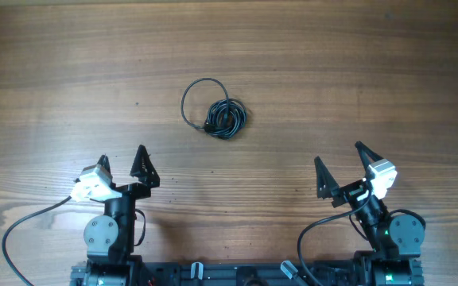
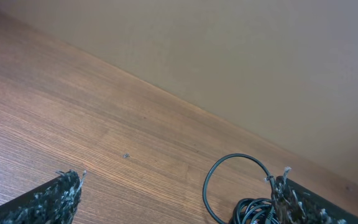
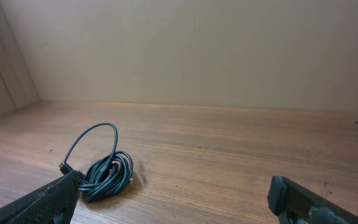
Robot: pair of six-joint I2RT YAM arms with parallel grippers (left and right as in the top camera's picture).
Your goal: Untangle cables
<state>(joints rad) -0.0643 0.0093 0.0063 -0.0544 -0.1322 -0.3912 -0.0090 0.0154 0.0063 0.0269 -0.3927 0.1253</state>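
My overhead camera looks straight down from well above on the brown wood-grain table (image 1: 332, 63). My left wrist camera sits low over that wood, rolled to one side, facing out toward the plain beige wall (image 2: 260, 62). The right wrist camera sits just as low but level, facing the same wall. All three views share the knotted coil of thin black cables (image 1: 226, 119) (lower right for the left wrist, lower left for the right).
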